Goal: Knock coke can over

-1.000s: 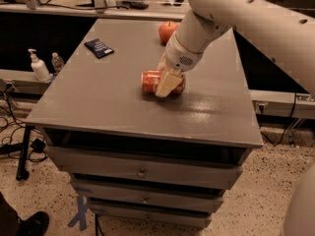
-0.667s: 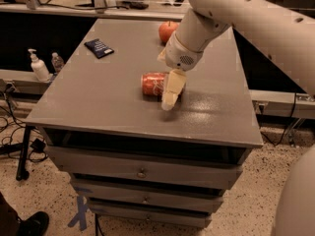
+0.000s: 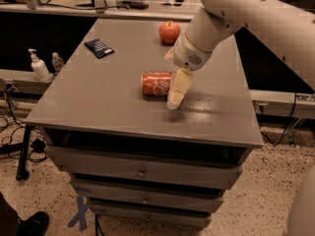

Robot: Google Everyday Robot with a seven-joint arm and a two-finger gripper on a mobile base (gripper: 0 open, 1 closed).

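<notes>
Well, the coke can (image 3: 156, 83) lies on its side near the middle of the worktop (image 3: 98, 107), my claw (image 3: 175, 93) just beside its right end, holding nothing, fully open. Knocking looks done; next, lift clear.

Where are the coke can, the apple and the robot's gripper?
coke can (image 3: 155, 83): camera view, middle of its red side.
apple (image 3: 169, 32): camera view, centre of its skin.
gripper (image 3: 174, 100): camera view, its lower end, beside the lying can.
</notes>
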